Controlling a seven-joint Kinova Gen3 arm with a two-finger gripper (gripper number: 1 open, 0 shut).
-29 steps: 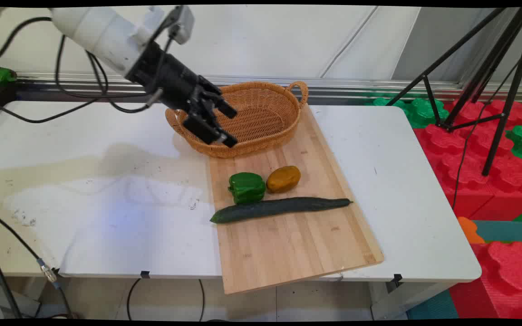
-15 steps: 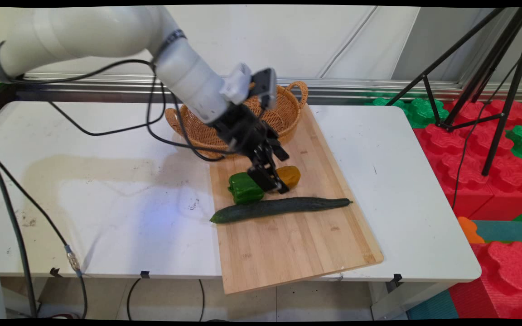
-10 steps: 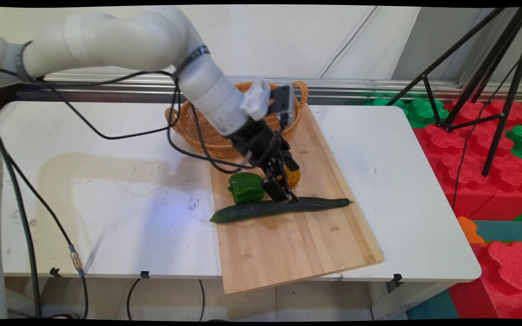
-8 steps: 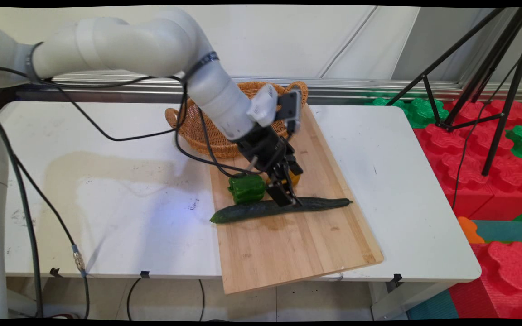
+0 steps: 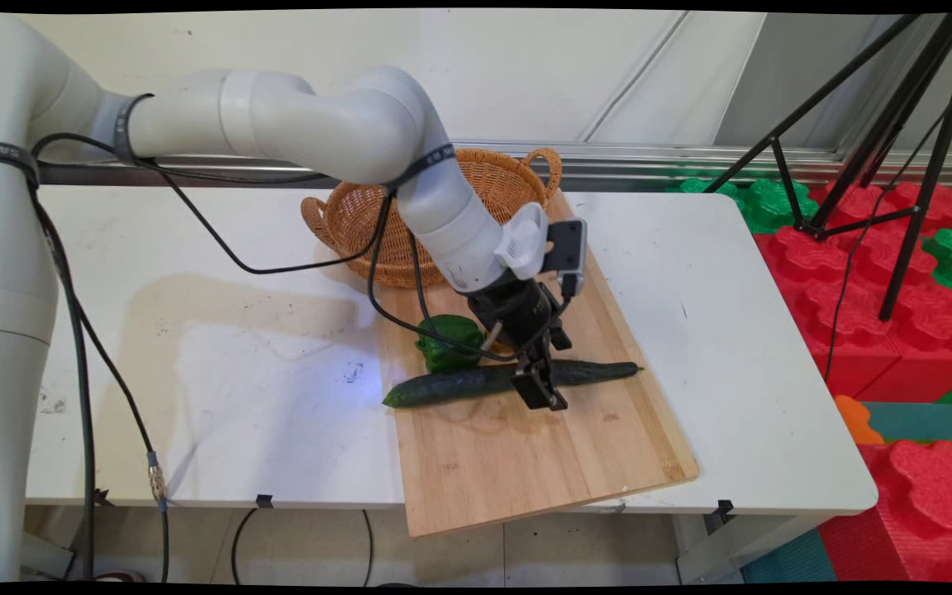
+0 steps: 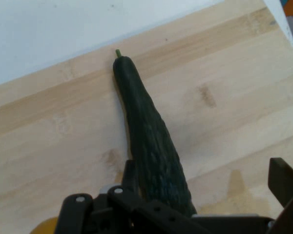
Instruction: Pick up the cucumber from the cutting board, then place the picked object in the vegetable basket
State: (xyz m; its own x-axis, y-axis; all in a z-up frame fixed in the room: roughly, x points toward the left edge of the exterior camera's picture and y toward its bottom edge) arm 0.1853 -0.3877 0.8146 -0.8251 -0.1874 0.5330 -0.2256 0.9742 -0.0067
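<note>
Where the cucumber (image 5: 509,379) lay lengthwise across the wooden board (image 5: 525,463) on the white surface (image 5: 195,364), the claw (image 5: 544,387) stood over its middle with its fingers apart, one on each side, not yet pressing it. Just behind sat a green pepper (image 5: 447,340) and a wicker basket (image 5: 377,231). No readable lettering showed on any of these things.
</note>
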